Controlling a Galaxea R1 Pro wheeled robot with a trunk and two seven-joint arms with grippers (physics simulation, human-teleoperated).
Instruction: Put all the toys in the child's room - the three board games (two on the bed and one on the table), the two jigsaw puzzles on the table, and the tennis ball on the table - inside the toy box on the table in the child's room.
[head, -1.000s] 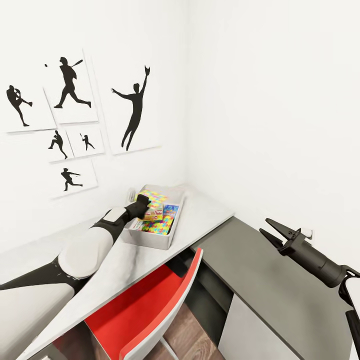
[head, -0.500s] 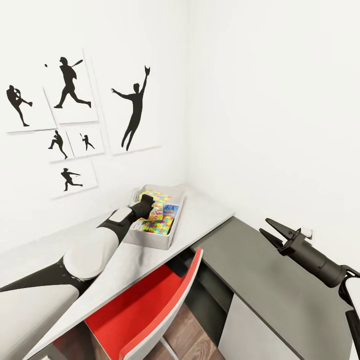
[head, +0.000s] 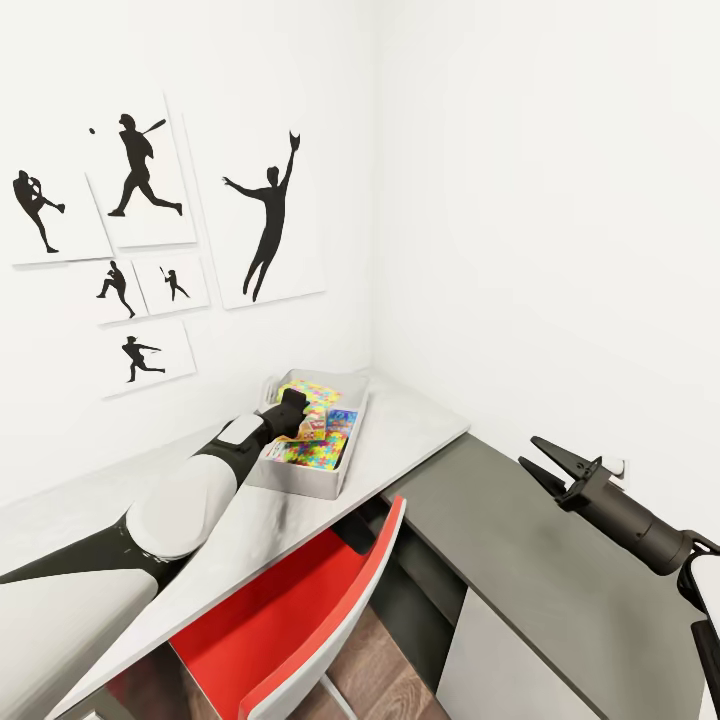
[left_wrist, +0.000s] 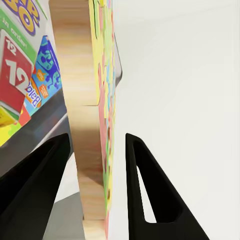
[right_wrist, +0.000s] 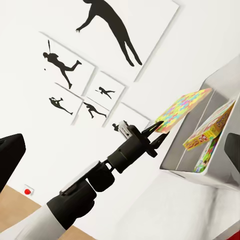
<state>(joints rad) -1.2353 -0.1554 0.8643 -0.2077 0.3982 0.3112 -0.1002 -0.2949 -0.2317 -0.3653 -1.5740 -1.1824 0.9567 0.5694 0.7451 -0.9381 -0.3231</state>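
Left gripper: my read is it's pinching the thin square jigsaw puzzle panel with yellow, pink, blue and green pieces and a pale wood-coloured back. In the left wrist view the panel runs edge-on between the two black fingers; there's a sliver of gap at one finger, so contact on that side isn't certain. In the right wrist view, centre right, the panel stands tilted over the rim of the light grey plastic toy box with sloping sides, low edge at the fingertips, not yet lying flat inside.

Outward from there: inside the box I see a flat colourful board game box lettered with red number cards, leaning in the box at right of the right wrist view. In the head view the box sits just below centre on the long pale grey table top, near the wall corner.

Right gripper: spread, holding nothing, lower right of the head view above the dark grey cabinet top.

Step in hand, as I judge it: dropping this puzzle into the box. Next move calls for lowering and flattening the panel past the rim, then releasing so it doesn't prop on the leaning game box.
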